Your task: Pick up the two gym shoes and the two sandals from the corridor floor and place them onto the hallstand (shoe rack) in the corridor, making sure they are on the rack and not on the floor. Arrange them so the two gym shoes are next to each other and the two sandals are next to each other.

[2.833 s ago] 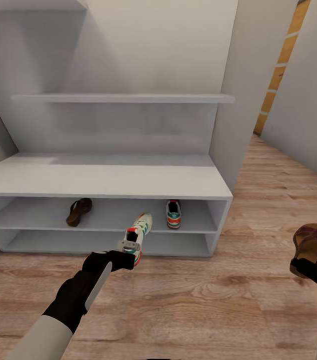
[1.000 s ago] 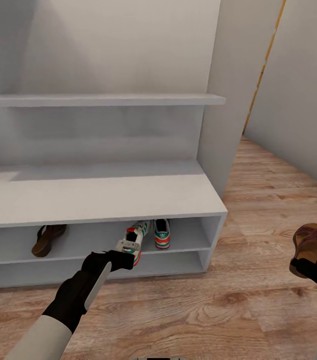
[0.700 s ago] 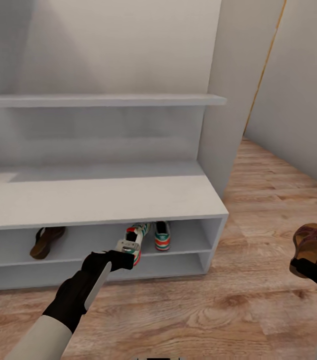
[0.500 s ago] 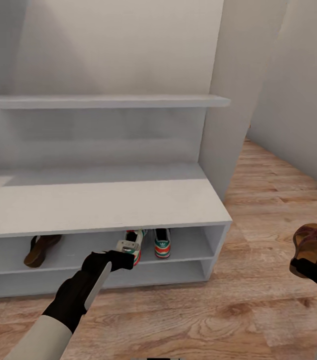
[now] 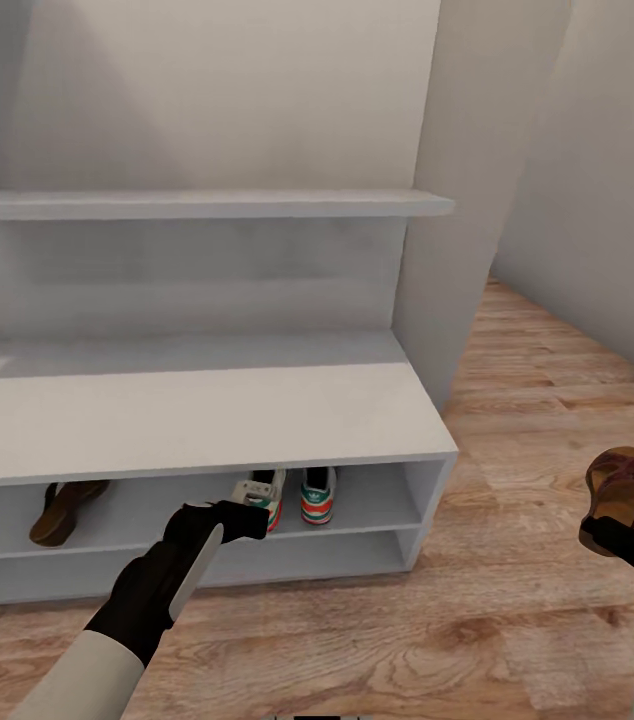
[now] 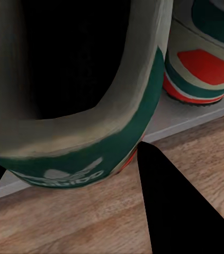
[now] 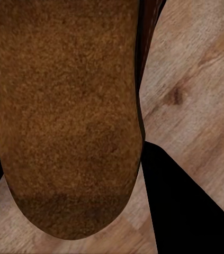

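The left gripper [image 5: 240, 517] has its jaws closed on the heel of 1 gym shoe [image 5: 262, 497], holding it at the front edge of the upper open shelf of the hallstand [image 5: 197, 410], its toe reaching in under the bench top. In the left wrist view this held gym shoe [image 6: 90, 106] shows its dark opening and green heel band close to the camera, a black finger [image 6: 170, 206] against its side, with the shelf edge and the corridor floor [image 6: 90, 222] beneath it. The second gym shoe [image 5: 318, 494] already stands on that same shelf, heel outward, just beside the held one at its 3 o'clock; in the left wrist view it [image 6: 202, 63] sits on the shelf with its red-orange heel patch facing out. 1 sandal [image 5: 64, 499] lies on the same shelf, well apart at the gym shoes' 9 o'clock. The right gripper [image 5: 622, 533] has its jaws clamped on the second sandal [image 5: 617, 491], held upright above the corridor floor [image 5: 517, 560], well away from the hallstand at its 4 o'clock. In the right wrist view that sandal [image 7: 64, 116] shows its brown footbed over the wood planks [image 7: 196, 79].
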Robot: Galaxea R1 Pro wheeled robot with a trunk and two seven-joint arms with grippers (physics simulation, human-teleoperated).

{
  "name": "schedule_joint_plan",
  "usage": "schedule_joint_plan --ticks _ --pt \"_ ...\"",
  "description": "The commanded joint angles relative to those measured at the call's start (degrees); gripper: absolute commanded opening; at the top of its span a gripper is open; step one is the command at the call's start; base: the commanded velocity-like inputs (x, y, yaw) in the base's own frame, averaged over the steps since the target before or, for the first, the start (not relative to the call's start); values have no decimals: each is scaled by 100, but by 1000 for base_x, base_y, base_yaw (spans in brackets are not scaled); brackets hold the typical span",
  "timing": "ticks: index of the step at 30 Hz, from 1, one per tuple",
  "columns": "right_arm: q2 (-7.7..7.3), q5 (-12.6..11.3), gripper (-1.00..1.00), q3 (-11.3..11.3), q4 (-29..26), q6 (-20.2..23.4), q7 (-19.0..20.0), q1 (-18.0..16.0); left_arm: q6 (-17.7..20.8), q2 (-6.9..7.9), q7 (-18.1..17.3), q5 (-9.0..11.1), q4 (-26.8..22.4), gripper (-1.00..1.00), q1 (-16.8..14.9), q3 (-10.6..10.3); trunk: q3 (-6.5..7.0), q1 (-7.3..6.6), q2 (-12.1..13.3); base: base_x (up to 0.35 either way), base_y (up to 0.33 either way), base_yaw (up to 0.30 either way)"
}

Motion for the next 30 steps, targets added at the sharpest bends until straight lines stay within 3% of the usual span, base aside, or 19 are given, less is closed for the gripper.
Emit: schedule_joint_plan --ticks 1,9,30 --pt "-1 38 -100 -4 -4 27 13 -5 25 3 -2 18 -5 -100 -3 -6 -5 -1 -2 6 -7 0" --pt "0 38 -100 -5 -4 27 13 -5 25 3 -2 22 -5 -100 -3 -6 -138 14 -10 1 -1 0" --pt "-1 38 -100 -2 -4 27 13 -5 17 3 -2 18 -5 -100 -3 -6 -138 14 -10 35 -16 0"
